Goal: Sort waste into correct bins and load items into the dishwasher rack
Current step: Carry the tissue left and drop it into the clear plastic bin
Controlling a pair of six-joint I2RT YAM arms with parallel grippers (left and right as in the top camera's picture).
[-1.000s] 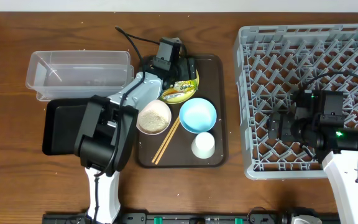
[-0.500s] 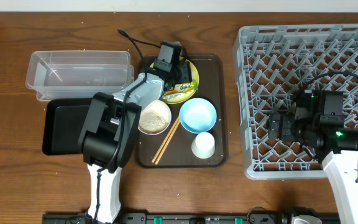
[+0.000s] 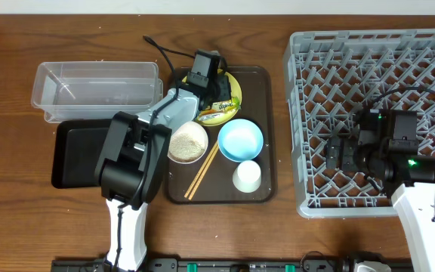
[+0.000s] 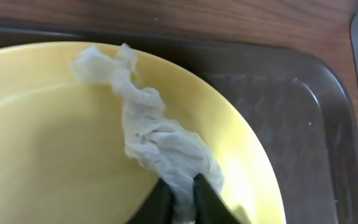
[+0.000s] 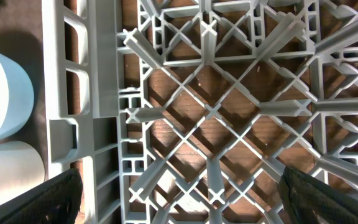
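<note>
In the left wrist view my left gripper (image 4: 180,182) is shut on the lower end of a crumpled white paper napkin (image 4: 143,118) that lies on the yellow plate (image 4: 48,155). From overhead this gripper (image 3: 219,89) sits over the plate (image 3: 235,81) at the back of the brown tray, beside a green-and-yellow wrapper (image 3: 216,112). My right gripper (image 5: 182,193) stands wide open above the grey dishwasher rack (image 5: 210,112), with nothing between its fingers. The overhead view places the right gripper (image 3: 340,156) over the rack's (image 3: 368,68) left half.
The brown serving tray (image 3: 267,106) also carries a pale bowl of rice-like crumbs (image 3: 187,142), a light blue bowl (image 3: 240,140), a white cup (image 3: 247,177) and wooden chopsticks (image 3: 202,171). A clear tub (image 3: 97,87) and a black tray (image 3: 72,155) lie to the left.
My left gripper has shifted slightly over the plate and closed its jaws on the napkin. The right arm has not moved.
</note>
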